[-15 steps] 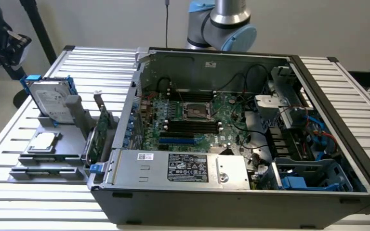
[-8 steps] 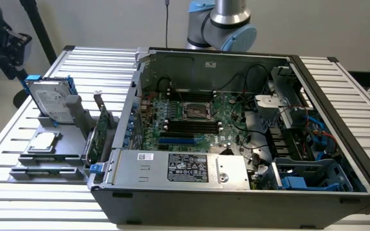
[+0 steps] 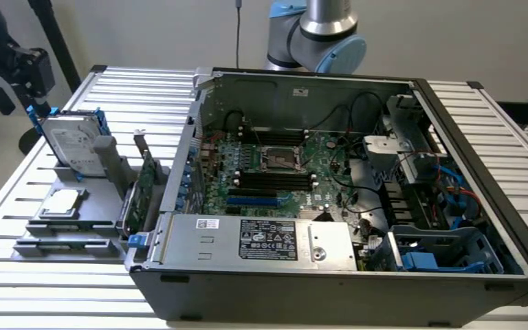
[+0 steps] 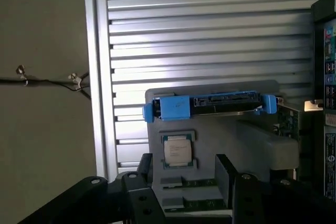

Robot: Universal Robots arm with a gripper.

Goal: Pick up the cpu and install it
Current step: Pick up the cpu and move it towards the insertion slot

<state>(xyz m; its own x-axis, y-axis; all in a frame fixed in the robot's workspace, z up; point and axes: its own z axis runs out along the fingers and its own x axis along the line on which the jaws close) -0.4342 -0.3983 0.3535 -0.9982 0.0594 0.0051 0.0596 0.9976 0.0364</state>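
The gripper (image 4: 185,176) of a Universal Robots arm hangs over the edge of a slatted aluminium table (image 4: 210,35). Its two black fingers (image 4: 226,174) stand apart with nothing between them. In the wrist view the cpu (image 4: 177,150), a small flat square chip with a silver-grey metal top and a thin darker rim, lies just beyond the fingertips. It sits roughly in line with the gap between them, nearer one finger than the other, and touches neither. The chip is close to square, so it offers no marked long axis, and its edges run about parallel to the fingers' faces.

It rests flat in a shallow recess of a grey moulded parts holder (image 4: 241,140). Past it on the same holder a silver rectangular hard drive with blue brackets (image 4: 210,103) stands on edge.

In the exterior view the cpu (image 3: 62,203) sits on the holder at the exterior view's left, beside an open black computer case (image 3: 337,299). The bare square motherboard socket (image 3: 280,159) lies well apart from the chip.
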